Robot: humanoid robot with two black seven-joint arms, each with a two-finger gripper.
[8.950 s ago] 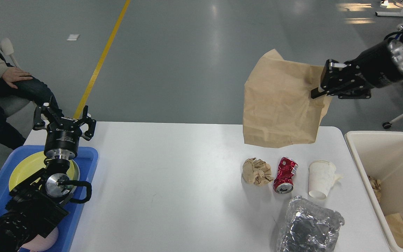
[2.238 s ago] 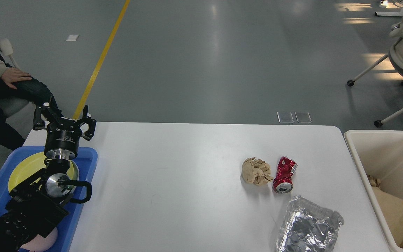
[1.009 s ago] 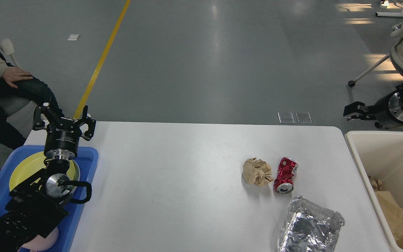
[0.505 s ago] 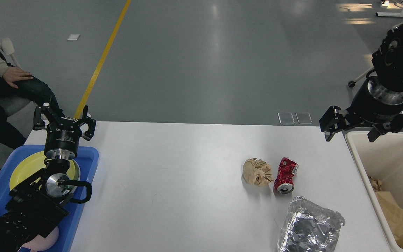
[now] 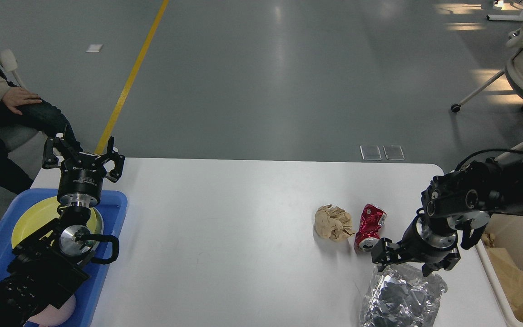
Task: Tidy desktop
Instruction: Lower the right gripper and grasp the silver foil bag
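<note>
Right gripper (image 5: 413, 263) hangs with fingers spread, empty, just above the crumpled silver foil tray (image 5: 400, 297) at the near right of the large smooth white desktop (image 5: 225, 227). Foil looks light, thin, easily crushed; pinch its rim. Left gripper (image 5: 82, 156), seemingly open, holds nothing. Crushed red can (image 5: 369, 227) touches brown paper ball (image 5: 333, 222).
</note>
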